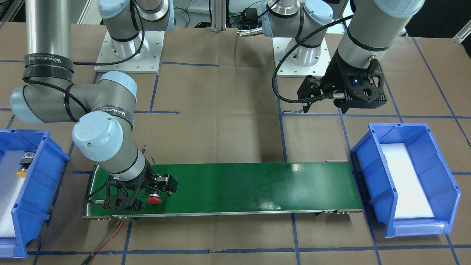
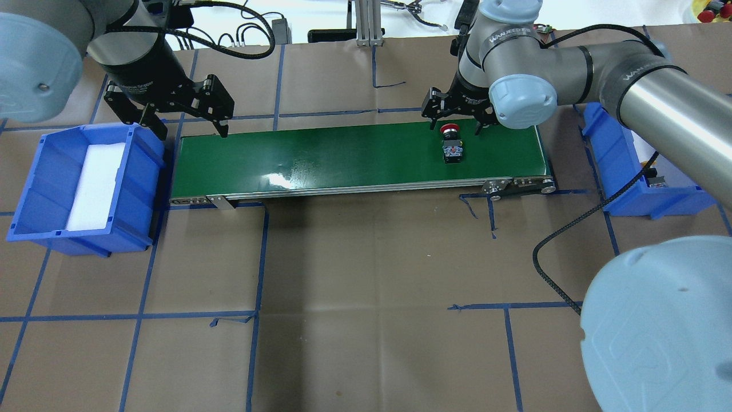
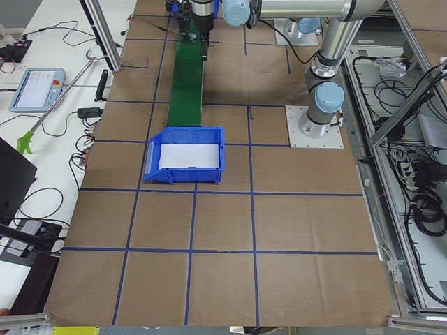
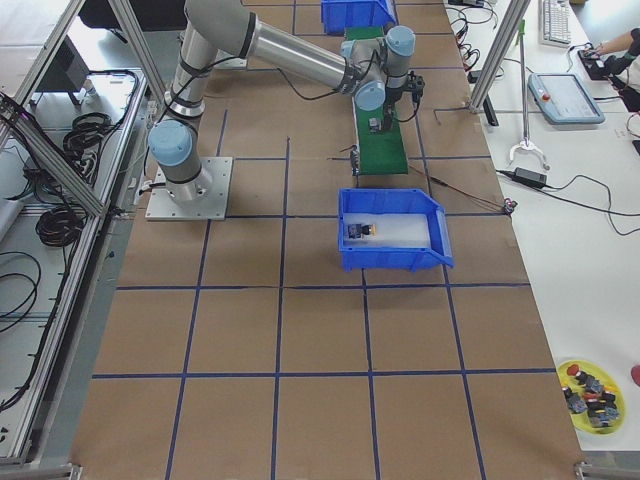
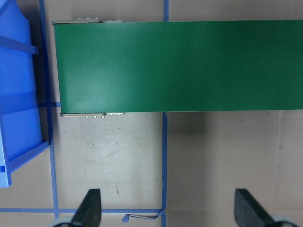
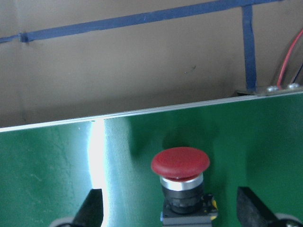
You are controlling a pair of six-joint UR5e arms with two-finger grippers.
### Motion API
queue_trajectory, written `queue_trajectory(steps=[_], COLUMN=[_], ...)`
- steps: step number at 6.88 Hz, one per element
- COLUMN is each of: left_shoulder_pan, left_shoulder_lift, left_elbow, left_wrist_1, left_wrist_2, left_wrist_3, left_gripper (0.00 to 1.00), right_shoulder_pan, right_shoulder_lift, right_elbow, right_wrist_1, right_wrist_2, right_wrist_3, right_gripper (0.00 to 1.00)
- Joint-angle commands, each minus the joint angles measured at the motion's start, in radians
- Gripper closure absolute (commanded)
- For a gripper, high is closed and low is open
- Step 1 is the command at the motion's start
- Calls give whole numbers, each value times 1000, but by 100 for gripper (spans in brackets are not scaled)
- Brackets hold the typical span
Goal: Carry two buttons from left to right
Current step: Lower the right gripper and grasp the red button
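We see the red mushroom-capped button lying on the glossy green conveyor belt beneath the right gripper, its fingers parted, the yellow button in the right blue plastic bin, and the left gripper spread wide

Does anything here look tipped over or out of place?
The red button lies on its side on the green belt, below the open right hand, not in a bin. The yellow button already lies in the blue bin nearby. Nothing looks spilled or broken.
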Motion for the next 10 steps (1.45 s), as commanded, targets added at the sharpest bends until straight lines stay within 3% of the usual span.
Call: queue_trajectory(steps=[1,3,4,5,6,8,10], left_shoulder_pan=[0,0,0,0,0,0,0], left_shoulder_lift=[0,0,0,0,0,0,0], left_elbow=[1,-1,-1,1,-1,1,1], left_wrist_1=[0,1,1,1,1,1,1], left_wrist_2=[0,0,0,0,0,-2,-2], left_wrist_3=[0,0,0,0,0,0,0], left_gripper=[0,0,0,0,0,0,0], right_shoulder_pan=[2,-4,-9,-15,-19,-77,-241], right_shoulder_lift=[4,-3,-8,-11,-19,-95,-140], right_elbow=[30,30,27,25,16,-35,-182], right_wrist_1=[-3,11,13,17,61,95,309], right_wrist_2=[-15,-76,-113,-118,-117,-110,-104], right_wrist_3=[-6,-17,-39,-46,-47,-118,-303], right_gripper=[3,32,55,83,95,96,95])
